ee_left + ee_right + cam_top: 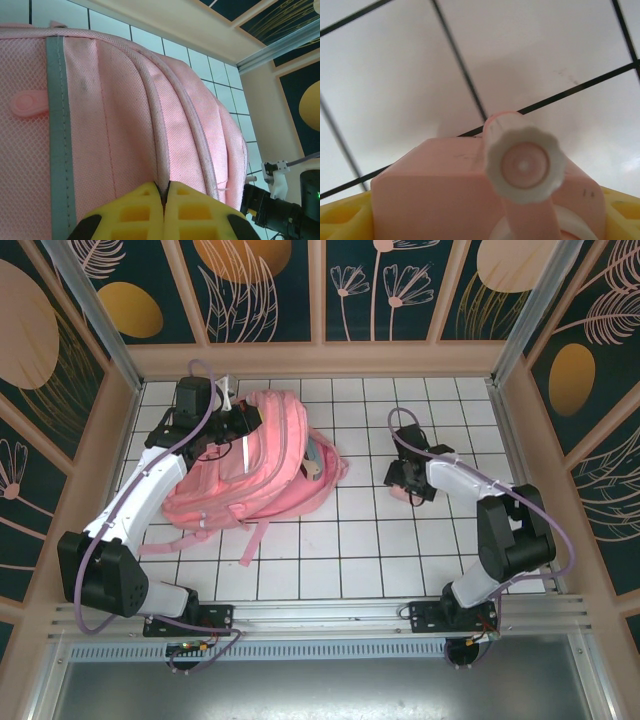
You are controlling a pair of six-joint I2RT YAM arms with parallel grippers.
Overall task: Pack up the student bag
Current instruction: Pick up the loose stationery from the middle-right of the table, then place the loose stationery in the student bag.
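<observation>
- Left pincer (164,196) pressed together, pinching a seam of the backpack (125,100)
- Right pincer (411,483) flanks a pink container (445,192); I cannot tell whether it grips

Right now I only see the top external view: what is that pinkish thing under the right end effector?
Observer: In the right wrist view it is a pink boxy item with a pale scalloped cap on a pink stem. The yellow fingers of the right end effector stand either side of it.
Operator: And the other one, open or shut?
Observer: Shut. In the left wrist view the left end effector has its yellow tips together, against a piped seam of the student bag.
</observation>
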